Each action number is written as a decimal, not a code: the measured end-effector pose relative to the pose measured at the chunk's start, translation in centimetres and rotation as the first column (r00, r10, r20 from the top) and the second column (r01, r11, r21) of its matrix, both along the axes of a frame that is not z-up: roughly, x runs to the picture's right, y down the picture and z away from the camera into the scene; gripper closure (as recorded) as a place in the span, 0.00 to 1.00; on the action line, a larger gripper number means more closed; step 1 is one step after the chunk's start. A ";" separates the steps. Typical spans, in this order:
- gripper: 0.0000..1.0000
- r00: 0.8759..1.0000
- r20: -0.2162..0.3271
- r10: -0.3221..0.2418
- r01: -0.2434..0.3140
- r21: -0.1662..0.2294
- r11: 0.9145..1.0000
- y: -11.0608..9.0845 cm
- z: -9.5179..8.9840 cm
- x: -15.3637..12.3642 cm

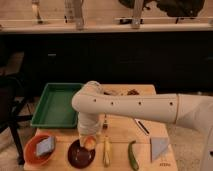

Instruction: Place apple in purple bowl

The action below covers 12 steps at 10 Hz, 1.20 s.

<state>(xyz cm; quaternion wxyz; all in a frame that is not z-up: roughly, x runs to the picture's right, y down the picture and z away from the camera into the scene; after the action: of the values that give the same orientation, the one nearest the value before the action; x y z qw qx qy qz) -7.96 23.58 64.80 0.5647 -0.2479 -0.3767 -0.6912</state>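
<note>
White arm reaching in from the right across the table [120, 127], bent down at its left end. End effector [88, 138] low over the purple bowl [80, 155], right at the bowl's far rim. Apple [90, 142] directly beneath it, above the bowl's dark inside; fingers closed, grip on the fruit impossible to tell. Orange bowl [39, 150] with blue-grey sponge [45, 146] to the left. Green tray [57, 105] farther back. Yellow item [106, 150] and green pepper [132, 156] lying right of the purple bowl.
</note>
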 end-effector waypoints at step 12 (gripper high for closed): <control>0.54 0.997 0.066 -0.037 0.041 -0.056 0.998 2.6 0.6 -4.1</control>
<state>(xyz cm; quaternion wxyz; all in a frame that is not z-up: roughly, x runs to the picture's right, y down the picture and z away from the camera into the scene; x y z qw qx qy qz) -12.09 26.16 65.42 0.5313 -0.2488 -0.4095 -0.6986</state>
